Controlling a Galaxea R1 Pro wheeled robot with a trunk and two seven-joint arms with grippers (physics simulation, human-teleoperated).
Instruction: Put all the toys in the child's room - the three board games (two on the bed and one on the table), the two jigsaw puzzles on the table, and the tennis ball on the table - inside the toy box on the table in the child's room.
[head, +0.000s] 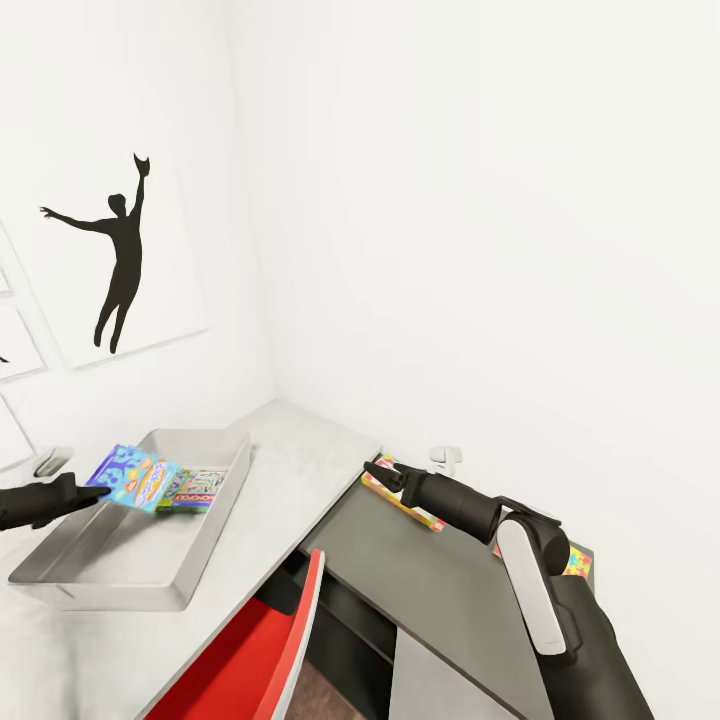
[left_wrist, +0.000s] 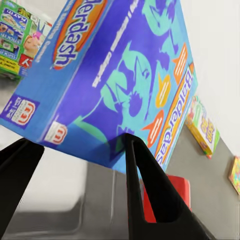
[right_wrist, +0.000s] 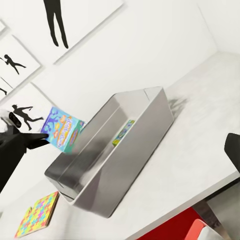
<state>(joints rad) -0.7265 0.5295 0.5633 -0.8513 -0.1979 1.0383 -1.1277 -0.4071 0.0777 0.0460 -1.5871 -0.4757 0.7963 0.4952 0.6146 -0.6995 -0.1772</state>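
Head view: the left pincer (head: 95, 492) clamps the blue board game (head: 134, 478) by one edge, tilted above the toy box (head: 215, 520) on the light desk (head: 300, 450), while the right pincer (head: 385, 473) hovers in front of another flat box (head: 405, 502) on the dark top, its jaws' state unclear. Left wrist view: the Balderdash box (left_wrist: 115, 75) looks stiff, light and slick, so an edge pinch suits it. Right wrist view: a jigsaw puzzle (right_wrist: 37, 214) lies flat beside the tub (right_wrist: 140, 130), a game already inside.
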